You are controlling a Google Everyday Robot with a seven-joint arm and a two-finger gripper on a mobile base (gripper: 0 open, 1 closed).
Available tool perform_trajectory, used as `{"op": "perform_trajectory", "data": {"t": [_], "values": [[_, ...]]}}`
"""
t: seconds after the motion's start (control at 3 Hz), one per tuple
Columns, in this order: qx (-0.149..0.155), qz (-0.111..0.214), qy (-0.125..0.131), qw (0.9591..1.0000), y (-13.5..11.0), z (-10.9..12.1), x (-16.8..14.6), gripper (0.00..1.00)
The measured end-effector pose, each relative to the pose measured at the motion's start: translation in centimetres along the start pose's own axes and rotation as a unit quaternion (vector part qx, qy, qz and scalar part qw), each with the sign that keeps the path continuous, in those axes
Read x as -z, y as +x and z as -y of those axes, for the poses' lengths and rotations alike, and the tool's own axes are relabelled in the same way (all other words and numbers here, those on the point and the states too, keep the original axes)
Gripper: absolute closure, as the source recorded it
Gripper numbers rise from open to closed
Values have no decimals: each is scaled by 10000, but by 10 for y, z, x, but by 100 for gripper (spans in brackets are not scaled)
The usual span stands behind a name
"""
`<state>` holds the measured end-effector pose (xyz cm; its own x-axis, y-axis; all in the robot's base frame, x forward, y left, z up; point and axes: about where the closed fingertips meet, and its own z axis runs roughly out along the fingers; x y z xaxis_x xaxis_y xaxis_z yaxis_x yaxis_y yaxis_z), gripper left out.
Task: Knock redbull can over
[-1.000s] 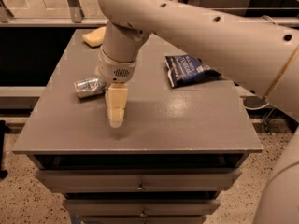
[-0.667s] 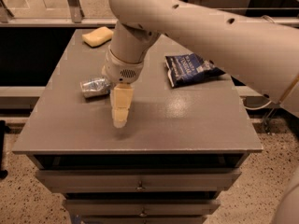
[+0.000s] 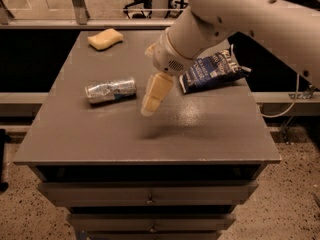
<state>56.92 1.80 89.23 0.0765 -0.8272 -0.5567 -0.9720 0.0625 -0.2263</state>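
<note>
The redbull can (image 3: 110,90) is a slim silver-and-blue can. It lies on its side on the left part of the grey tabletop (image 3: 200,129). My gripper (image 3: 149,109) hangs above the middle of the table, just right of the can and apart from it. It holds nothing. Its cream-coloured fingers (image 3: 156,91) point down and to the left, wide apart.
A yellow sponge (image 3: 105,38) lies at the back left of the table. A dark blue crinkly snack bag (image 3: 212,70) lies at the back right, partly behind my arm. The table has drawers (image 3: 147,194) below its front edge.
My gripper has risen off the tabletop and swung to the right, away from the can. The can lies on its side as before.
</note>
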Motion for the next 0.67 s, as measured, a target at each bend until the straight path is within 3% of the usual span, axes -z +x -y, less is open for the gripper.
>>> {"op": "perform_trajectory", "data": {"t": [0.33,0.67], "values": [[-679,774,788,9916,28,9,50,0],[-708,774,759,9916,27,7,51,0]]}}
